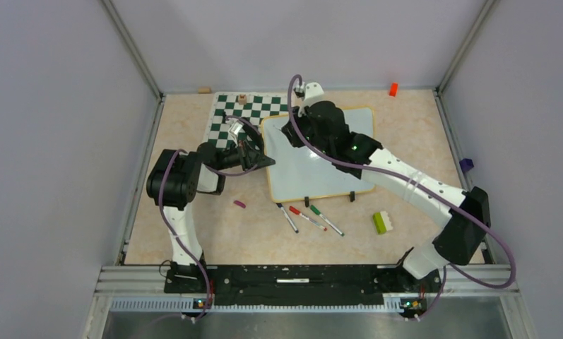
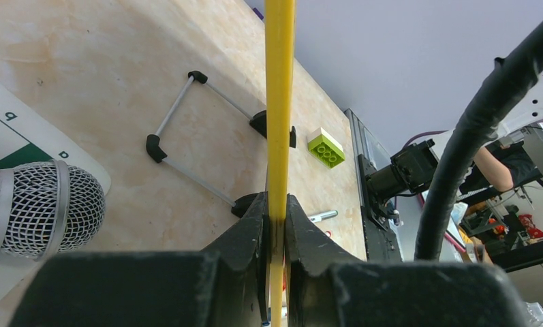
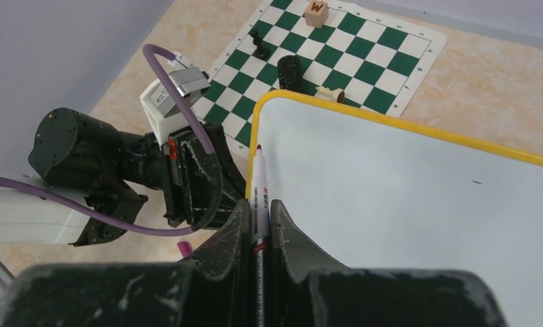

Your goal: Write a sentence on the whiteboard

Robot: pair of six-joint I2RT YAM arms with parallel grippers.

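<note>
A wooden block point(image 3: 317, 11) on the chess mat point(image 3: 384, 54) bears a "W" (print on the marker point(image 3: 259, 197) is unreadable)

The left pincer point(image 2: 276, 216) clamps the whiteboard point(image 2: 280, 102) rim (seen edge-on); a green brick point(image 2: 326, 148) lies beyond.

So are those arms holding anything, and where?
Left end effector pinches the whiteboard by its yellow rim; right end effector grips a marker by its barrel.
</note>
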